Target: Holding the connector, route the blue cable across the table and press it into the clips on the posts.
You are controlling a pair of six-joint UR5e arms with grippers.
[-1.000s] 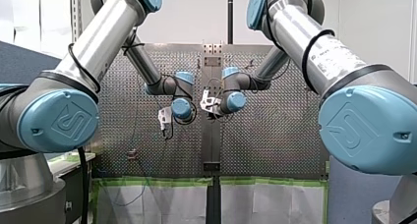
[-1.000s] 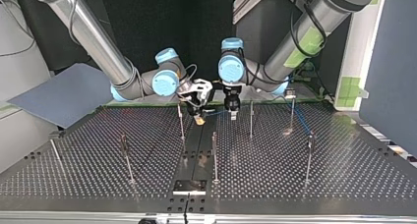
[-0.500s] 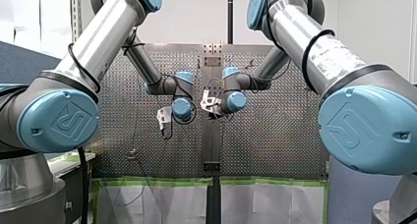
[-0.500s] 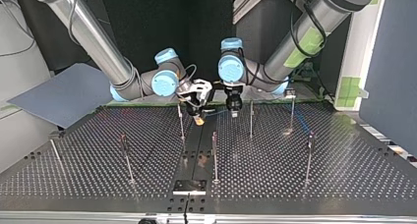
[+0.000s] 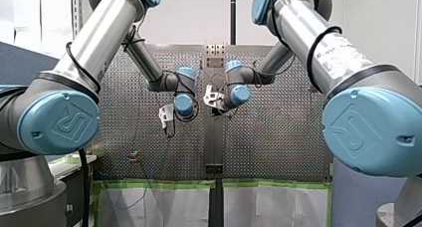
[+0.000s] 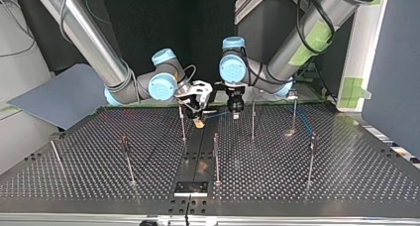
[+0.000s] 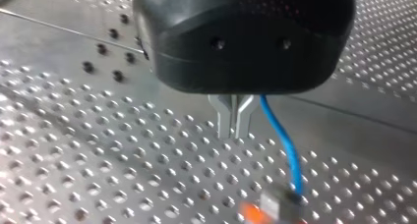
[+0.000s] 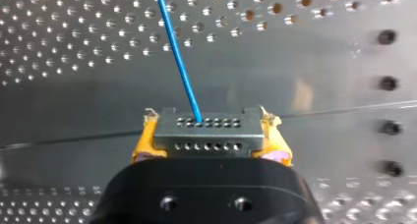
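Observation:
My right gripper (image 8: 206,153) has its yellow pads shut on the grey connector (image 8: 206,133). From the connector the blue cable (image 8: 177,57) runs away over the perforated plate. In the top view my right gripper (image 6: 198,118) hangs low over the table's middle strip, and my left gripper (image 6: 236,115) hangs close beside it with the cable (image 6: 217,115) stretched between them. My left gripper (image 7: 235,133) has its metal fingers together. The cable (image 7: 282,140) passes just beside them down to the blurred connector (image 7: 280,204). The front view shows both grippers, left (image 5: 170,132) and right (image 5: 215,109), near the centre.
Several thin clip posts stand on the table (image 6: 346,176): one (image 6: 182,127) beside my right gripper, one (image 6: 253,121) beside my left, one (image 6: 216,159) nearer the camera, others (image 6: 311,159) further out. More blue cable (image 6: 303,123) lies at the top view's right.
Both wrists have shifted slightly. My right gripper has carried the connector a little toward the top view's left. The left gripper stays close by the cable.

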